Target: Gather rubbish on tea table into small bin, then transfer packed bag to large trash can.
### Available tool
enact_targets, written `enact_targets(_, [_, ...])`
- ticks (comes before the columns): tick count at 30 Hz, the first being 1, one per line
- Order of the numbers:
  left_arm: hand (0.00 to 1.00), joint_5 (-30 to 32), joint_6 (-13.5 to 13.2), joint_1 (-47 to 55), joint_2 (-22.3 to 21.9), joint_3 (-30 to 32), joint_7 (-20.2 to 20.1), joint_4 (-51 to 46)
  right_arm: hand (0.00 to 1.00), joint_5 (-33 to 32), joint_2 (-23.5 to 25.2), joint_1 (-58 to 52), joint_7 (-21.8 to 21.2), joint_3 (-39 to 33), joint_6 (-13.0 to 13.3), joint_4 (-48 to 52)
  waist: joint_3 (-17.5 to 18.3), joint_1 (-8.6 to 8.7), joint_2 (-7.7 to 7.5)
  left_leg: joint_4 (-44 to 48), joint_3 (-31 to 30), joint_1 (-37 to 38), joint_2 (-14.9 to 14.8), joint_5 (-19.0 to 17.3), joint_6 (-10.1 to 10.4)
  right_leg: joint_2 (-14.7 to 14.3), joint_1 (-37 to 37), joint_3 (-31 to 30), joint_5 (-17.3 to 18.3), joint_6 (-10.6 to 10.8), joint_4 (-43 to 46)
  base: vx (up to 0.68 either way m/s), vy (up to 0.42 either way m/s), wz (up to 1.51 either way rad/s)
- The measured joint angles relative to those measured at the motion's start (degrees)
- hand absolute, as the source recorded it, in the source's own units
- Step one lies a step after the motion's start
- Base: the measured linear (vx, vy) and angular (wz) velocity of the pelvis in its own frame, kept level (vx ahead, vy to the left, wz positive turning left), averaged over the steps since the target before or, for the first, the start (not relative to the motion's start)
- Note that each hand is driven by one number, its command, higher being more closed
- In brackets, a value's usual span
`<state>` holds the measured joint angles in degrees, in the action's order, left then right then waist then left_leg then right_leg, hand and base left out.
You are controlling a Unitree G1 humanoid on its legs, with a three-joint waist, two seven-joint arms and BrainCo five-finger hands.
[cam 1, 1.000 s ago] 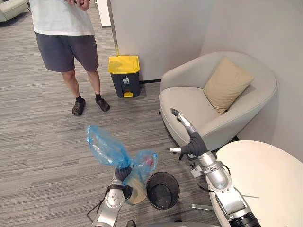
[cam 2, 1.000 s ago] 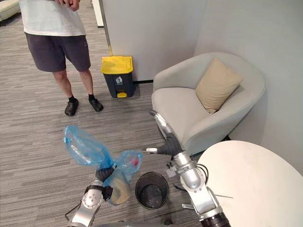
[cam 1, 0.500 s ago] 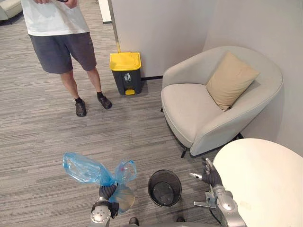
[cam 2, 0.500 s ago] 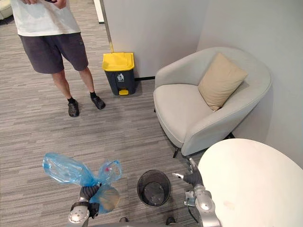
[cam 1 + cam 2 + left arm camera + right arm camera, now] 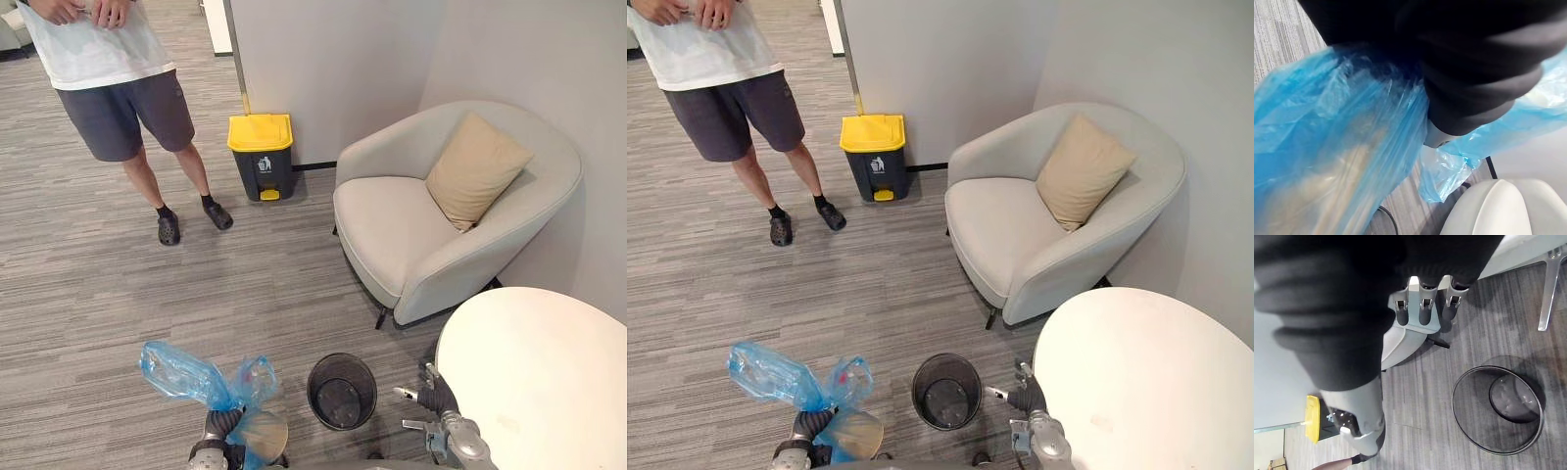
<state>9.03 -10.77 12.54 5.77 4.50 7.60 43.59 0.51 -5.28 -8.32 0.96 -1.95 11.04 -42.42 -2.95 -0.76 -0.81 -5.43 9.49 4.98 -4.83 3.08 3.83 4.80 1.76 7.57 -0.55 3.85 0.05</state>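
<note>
1. The left hand [image 5: 223, 429] is clenched round the gathered neck of the blue bag [image 5: 191, 374]; it shows at the bottom edge of the eye views.
2. The bag's loose top flares up and to the left above the hand; its packed part, with something tan inside, bulges beside the hand on the right; the left wrist view shows blue film pressed close round the dark cover.
3. The bag is left of the small bin [image 5: 342, 391], near it but apart from it.
4. The small bin, black mesh, stands upright on the grey floor [image 5: 245, 284] between the bag and the white round table [image 5: 539, 372].
5. The right hand [image 5: 429, 397] is low by the table's edge, just right of the small bin; its fingers [image 5: 1422, 308] are straight and hold nothing.
6. The big can [image 5: 261, 155], dark with a closed yellow lid, stands against the far wall, well apart from the bag.
7. A person [image 5: 118, 88] in dark shorts stands left of the can.
8. An armchair [image 5: 392, 220] with a tan cushion [image 5: 477, 168] sits right of the can, behind the table.
</note>
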Motion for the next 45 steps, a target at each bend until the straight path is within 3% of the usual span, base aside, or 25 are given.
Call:
enact_targets(6, [1.00,-0.71,0.32,0.02,-0.09,-0.41,-0.05,-0.02,0.00,0.42,-0.23,0.65,0.14,-0.02,-0.36,-1.44,-0.65,-0.06,0.54,0.47,0.75,-0.79,0.42,-0.11,-0.11,0.71,-3.62,-1.22,2.22,0.42,5.31,-0.02,0.007,-0.06])
enact_targets(10, [1.00,-2.37,0.37,-1.74,0.11,-0.46,-0.08,-1.49,0.00,1.91,-0.39,4.30,0.33,0.32,-0.44,-1.71,-3.65,0.07,-0.41,13.14,0.05,-8.56,1.21,-4.89,-1.53,3.08,-10.41,-3.00,5.92,1.03,16.93,-0.06,0.012,0.01])
enact_targets(12, [1.00,-2.77,0.40,-2.61,0.14,-0.48,-0.08,-3.58,0.00,1.90,-0.62,4.25,0.34,0.82,-0.55,-1.69,-3.75,-0.10,-0.24,15.79,-2.00,-11.56,0.52,-5.95,-1.99,3.04,-10.32,-2.99,6.80,2.07,17.28,-0.11,0.024,0.44])
enact_targets(14, [1.00,-3.36,0.20,-2.89,0.23,-0.45,-0.07,-5.26,0.00,1.90,-0.55,4.18,0.36,1.72,-0.74,-1.69,-4.27,0.27,0.06,17.23,-3.74,-13.39,0.69,-5.95,-2.04,3.36,-12.74,-5.68,11.80,3.58,28.28,-0.11,-0.049,0.76])
enact_targets(15, [1.00,-3.81,0.20,-2.33,0.35,-0.45,-0.04,-6.17,0.00,1.90,-0.45,4.01,0.25,2.67,-0.92,-1.69,-4.00,-0.04,-0.97,18.45,-5.68,-14.56,1.44,-5.74,-1.71,3.01,-12.74,-6.66,14.71,5.22,35.60,-0.11,-0.163,0.99])
enact_targets(17, [1.00,-3.95,0.30,-1.61,0.99,-0.32,0.06,-6.98,0.00,1.90,-0.30,4.70,0.30,2.96,-0.84,-1.64,-3.31,-0.73,-2.22,19.74,-7.97,-17.31,2.21,-4.86,-0.70,2.68,-11.43,-7.89,18.11,4.28,33.94,-0.09,-0.189,0.71])
enact_targets(18, [1.00,-3.96,0.32,-1.49,0.81,-0.37,0.03,-7.16,0.00,1.89,-0.63,5.67,0.51,2.94,-0.83,-1.35,-3.04,-1.41,-2.56,19.16,-8.96,-19.11,1.84,-2.84,0.14,1.51,-10.40,-7.51,18.91,2.14,28.24,-0.14,-0.152,0.52])
enact_targets(19, [1.00,-3.98,0.36,-1.82,-0.82,-0.56,0.04,-7.32,0.00,1.88,-1.31,7.03,0.87,2.86,-0.72,-0.92,-3.91,-1.87,-0.01,17.17,-10.89,-20.52,0.59,-0.24,0.89,-0.82,-9.82,-6.03,16.80,-0.44,23.81,-0.17,-0.120,0.49])
enact_targets(21, [1.00,-3.99,0.36,-1.81,-2.21,-1.49,0.01,-7.77,0.00,1.85,-2.12,7.80,1.97,2.52,-0.73,0.04,-5.45,-1.83,2.71,12.29,-13.26,-20.74,-1.12,3.97,2.03,-2.87,-9.79,-3.32,14.60,-1.71,21.14,-0.22,-0.106,0.50])
enact_targets(23, [1.00,-3.99,0.44,-2.04,-2.38,-2.47,0.01,-8.13,0.00,1.84,-1.84,7.56,2.71,2.28,-0.75,0.68,-6.12,-1.54,4.30,7.75,-12.91,-20.43,-3.25,4.71,2.63,-4.22,-9.30,0.16,12.58,-3.53,19.14,-0.24,-0.143,0.73])
enact_targets(24, [1.00,-3.96,0.49,-2.71,-2.27,-2.70,0.01,-8.40,0.00,1.83,-1.45,7.04,2.85,1.77,-0.80,0.79,-6.35,-1.36,3.62,7.79,-9.36,-21.48,-4.19,0.69,2.15,-3.41,-8.81,2.59,10.69,-4.61,16.35,-0.21,-0.090,0.87])
enact_targets(26, [1.00,-3.90,0.50,-4.62,-2.23,-3.01,-0.05,-8.79,0.00,1.82,-0.38,6.79,3.40,-0.35,-0.96,0.87,-7.74,-1.12,1.64,18.48,-3.53,-24.31,-3.70,-0.12,1.08,-0.27,-9.14,5.22,9.69,-4.89,16.03,-0.19,-0.035,0.96])
enact_targets(28, [1.00,-3.82,0.45,-4.41,-2.25,-3.90,-0.07,-9.40,0.00,1.78,-1.08,6.09,4.10,-0.63,-1.15,0.98,-7.79,0.17,1.38,28.58,-0.82,-23.79,-3.91,-2.71,-0.20,1.50,-8.94,7.48,9.10,-4.40,15.64,-0.19,0.018,0.75])
enact_targets(30, [1.00,-3.73,0.48,-4.71,-2.26,-4.39,-0.21,-9.32,0.00,1.80,-1.93,5.19,4.15,-1.86,-1.30,1.03,-7.09,0.10,3.46,31.18,1.30,-19.95,-5.52,-9.30,-0.08,1.62,-9.07,9.38,7.72,-3.47,14.24,-0.11,0.136,0.51])
enact_targets(32, [1.00,-3.72,0.48,-5.32,-2.00,-4.38,-0.21,-9.25,0.00,1.80,-1.77,4.38,4.22,-2.75,-1.43,0.31,-6.73,0.31,4.51,27.82,4.33,-17.16,-6.02,-12.56,-0.08,2.26,-8.99,11.50,6.86,-2.12,13.70,-0.09,0.183,0.62])
enact_targets(34, [1.00,-3.58,0.54,-5.66,-0.53,-4.78,-0.22,-8.66,0.00,1.79,-0.14,4.23,4.05,-2.99,-1.57,-0.63,-6.56,0.17,2.59,23.00,4.81,-15.83,-3.53,-11.67,-1.29,3.09,-7.37,12.50,4.82,-0.39,10.60,-0.08,0.151,0.45])
enact_targets(36, [1.00,-3.13,0.75,-4.56,-0.03,-5.13,-0.44,-8.01,0.00,1.81,0.59,3.88,4.04,-2.94,-1.56,-1.12,-6.28,0.15,1.77,21.97,4.68,-15.02,-2.02,-11.24,-1.73,3.76,-5.80,12.37,3.55,0.64,8.12,-0.06,0.169,0.19])
enact_targets(41, [1.00,-2.10,0.94,-3.90,0.61,-5.06,-1.12,-7.46,0.00,1.88,0.50,4.51,4.01,-2.77,-1.91,-2.57,-6.19,0.02,1.71,22.05,4.81,-14.67,-0.38,-11.44,-2.62,4.79,-4.95,11.33,1.83,1.27,6.32,-0.06,0.100,-0.01])
enact_targets(45, [1.00,-1.91,1.05,-3.86,0.66,-4.81,-1.12,-6.75,0.00,1.86,0.42,5.06,4.02,-2.81,-2.64,-3.64,-6.02,0.08,1.63,24.75,4.84,-16.37,-0.34,-13.71,-3.57,4.91,-6.09,10.97,2.91,2.33,7.35,-0.01,0.029,-0.03])
